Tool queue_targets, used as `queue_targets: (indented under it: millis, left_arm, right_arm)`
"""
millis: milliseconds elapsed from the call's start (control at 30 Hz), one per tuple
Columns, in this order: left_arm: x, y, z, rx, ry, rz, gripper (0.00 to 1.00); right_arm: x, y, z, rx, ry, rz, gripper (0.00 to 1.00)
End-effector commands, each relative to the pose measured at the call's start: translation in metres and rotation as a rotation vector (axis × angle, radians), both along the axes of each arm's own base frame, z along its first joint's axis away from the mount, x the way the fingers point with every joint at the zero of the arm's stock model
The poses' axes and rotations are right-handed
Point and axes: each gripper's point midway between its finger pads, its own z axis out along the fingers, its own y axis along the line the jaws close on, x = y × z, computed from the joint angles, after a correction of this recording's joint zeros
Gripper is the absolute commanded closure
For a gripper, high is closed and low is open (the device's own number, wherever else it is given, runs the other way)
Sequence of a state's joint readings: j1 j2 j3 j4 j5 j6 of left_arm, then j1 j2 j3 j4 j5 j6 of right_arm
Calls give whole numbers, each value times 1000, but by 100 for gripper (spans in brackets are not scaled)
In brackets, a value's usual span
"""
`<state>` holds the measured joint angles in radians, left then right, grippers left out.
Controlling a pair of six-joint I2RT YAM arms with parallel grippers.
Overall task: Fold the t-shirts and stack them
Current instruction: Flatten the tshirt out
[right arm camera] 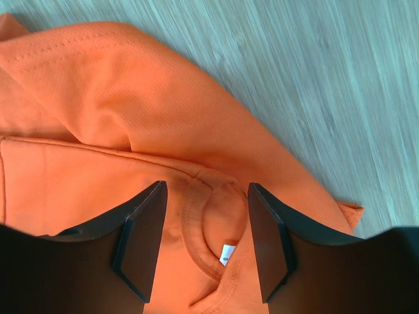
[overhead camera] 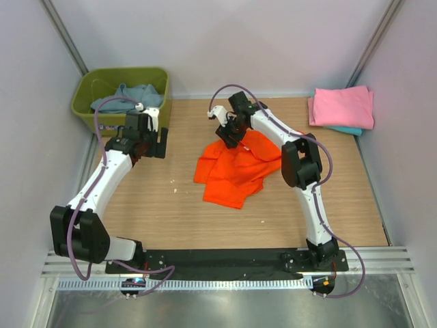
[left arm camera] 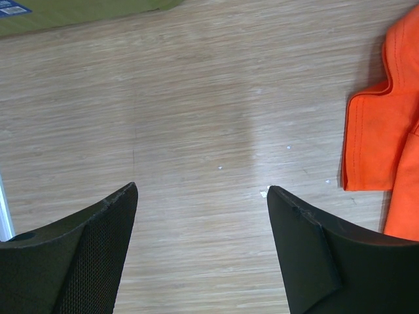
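Note:
A bright orange t-shirt [overhead camera: 235, 171] lies crumpled in the middle of the table. My right gripper [overhead camera: 229, 133] hovers over its far edge. In the right wrist view its jaws stand open [right arm camera: 206, 190] on either side of the shirt's collar [right arm camera: 203, 222], where a small white label shows. My left gripper [overhead camera: 158, 142] is open over bare wood to the left of the shirt, with nothing between its fingers [left arm camera: 201, 186]. The orange shirt's edge [left arm camera: 380, 131] shows at the right of that view. A folded pink t-shirt [overhead camera: 341, 107] rests on a teal one [overhead camera: 345, 130] at the back right.
An olive-green tub [overhead camera: 85, 102] stands at the back left, just behind the left gripper, and holds a blue-grey t-shirt [overhead camera: 133, 96]. Its corner [left arm camera: 78, 13] shows in the left wrist view. White walls close in the table on three sides.

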<state>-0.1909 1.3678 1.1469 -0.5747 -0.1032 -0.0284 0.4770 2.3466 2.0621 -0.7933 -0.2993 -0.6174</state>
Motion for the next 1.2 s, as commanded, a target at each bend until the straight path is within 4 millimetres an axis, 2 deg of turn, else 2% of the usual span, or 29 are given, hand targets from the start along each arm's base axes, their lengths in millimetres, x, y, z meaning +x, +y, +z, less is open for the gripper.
queue_targets:
  millis: [0, 200, 400, 467, 500, 600, 667, 733, 767, 800, 833, 867, 900, 933, 967, 1000, 1067, 1133, 1167]
  left_arm:
    - [8, -3, 11, -39, -33, 11, 19]
    - [10, -5, 13, -44, -33, 8, 19]
    - [9, -4, 14, -43, -31, 5, 19]
    - [8, -4, 13, -46, -27, 5, 19]
    - [8, -5, 12, -47, -25, 3, 19]
    - [8, -6, 12, -48, -24, 1, 19]
    - [7, -7, 12, -52, -23, -6, 19]
    - [0, -24, 1, -111, 24, -86, 19]
    - [-6, -32, -3, -147, 50, -126, 19]
    - [-13, -45, -9, -195, 86, -189, 19]
    - [-31, -70, -16, -310, 180, -296, 19]
    - [-43, -86, -18, -382, 241, -363, 21]
    - [-49, -98, -14, -437, 284, -411, 21]
    - [-64, -106, -31, -470, 405, -455, 21]
    - [-71, -118, -29, -541, 452, -494, 21]
    - [-70, -122, -29, -563, 473, -498, 20]
    - [-64, -130, -44, -587, 524, -493, 17]
    - [-50, -136, -48, -584, 503, -509, 16]
    - [-45, -138, -60, -590, 538, -496, 16]
  right_arm:
    - [7, 14, 27, 58, -43, 2, 42]
    - [2, 12, 6, 51, 20, -10, 44]
    - [1, 13, -1, 52, 36, -15, 49]
    - [1, 13, -1, 52, 38, -11, 57]
    - [0, 12, -1, 50, 42, -10, 68]
    - [1, 10, 4, 41, 26, -16, 87]
    - [2, 6, 17, 30, -4, -9, 90]
    - [4, 0, 31, 5, -37, -15, 92]
    - [4, -2, 49, 11, -67, -13, 93]
    - [2, -5, 59, 10, -72, -13, 93]
    - [3, -5, 73, 16, -98, -14, 93]
    - [2, -8, 93, 28, -129, -19, 93]
    - [0, -9, 105, 34, -145, -20, 93]
    - [-2, -12, 113, 34, -151, -27, 93]
    - [-6, -13, 121, 40, -158, -33, 93]
    - [-9, -15, 135, 52, -173, -36, 93]
    - [-15, -18, 141, 60, -169, -48, 93]
    - [-23, -19, 144, 72, -161, -59, 93]
    - [-25, -21, 143, 70, -153, -61, 93]
